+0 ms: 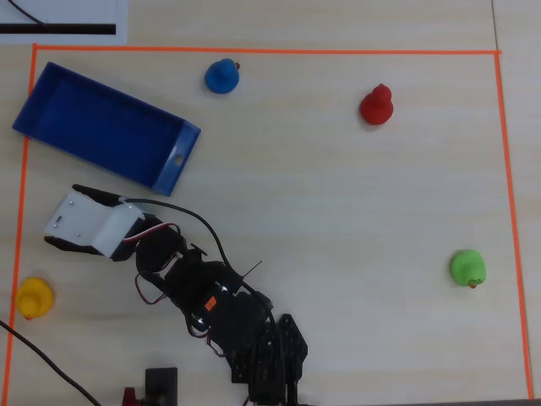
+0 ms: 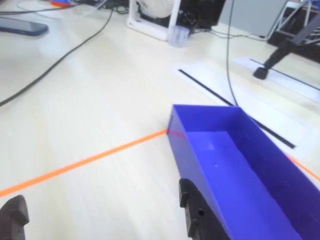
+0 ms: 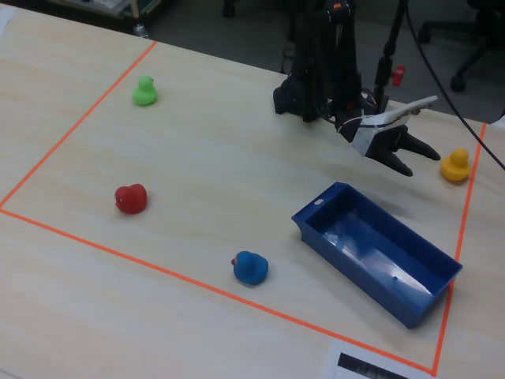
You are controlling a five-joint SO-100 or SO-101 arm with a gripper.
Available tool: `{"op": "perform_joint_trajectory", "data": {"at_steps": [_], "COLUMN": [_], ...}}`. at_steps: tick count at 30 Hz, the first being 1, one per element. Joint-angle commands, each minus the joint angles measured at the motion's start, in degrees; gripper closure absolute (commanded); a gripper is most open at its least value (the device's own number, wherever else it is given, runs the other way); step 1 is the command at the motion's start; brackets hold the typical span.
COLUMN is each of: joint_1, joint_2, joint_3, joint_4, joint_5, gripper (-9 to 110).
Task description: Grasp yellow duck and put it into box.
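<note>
The yellow duck [image 1: 34, 297] stands at the left edge of the taped area in the overhead view, just inside the orange line. In the fixed view the yellow duck [image 3: 456, 166] is at the far right. The blue box [image 1: 172, 161] lies empty at the upper left, also seen as the box [image 3: 355, 264] and, in the wrist view, the box [image 2: 175, 137] at the right. My gripper [image 1: 61, 216] hovers between box and duck, open with nothing between its fingers; the gripper [image 3: 416, 160] sits just left of the duck. The gripper [image 2: 102, 210] shows the table, the orange line and the blue box. The wrist view does not show the duck.
A blue duck [image 1: 221, 76], a red duck [image 1: 376, 105] and a green duck [image 1: 467, 267] stand elsewhere inside the orange tape border [image 1: 254, 51]. A white sheet with a black bar [image 1: 59, 21] lies beyond the tape. Cables [image 1: 190, 218] trail from the arm.
</note>
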Motion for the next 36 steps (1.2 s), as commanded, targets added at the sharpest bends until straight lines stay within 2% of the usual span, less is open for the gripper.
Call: {"op": "perform_joint_trajectory", "data": {"at_steps": [1,6,18,24,29,36], "joint_1": [-0.62,-5.27,-19.86,-23.91,-23.99,-19.95], "joint_2": [-0.26,-0.62,-3.87,-11.78,-16.96,-15.73], "joint_3": [-2.29,-2.37,-10.02,-10.63,-11.87,-14.33], "joint_4": [-1.23,-6.94,-7.21,-13.45,-15.38,-11.07], "joint_5": [0.70,-0.44,-3.60,-6.59,-6.42,-4.57], "gripper": [61,60,60,60,60,61]}}
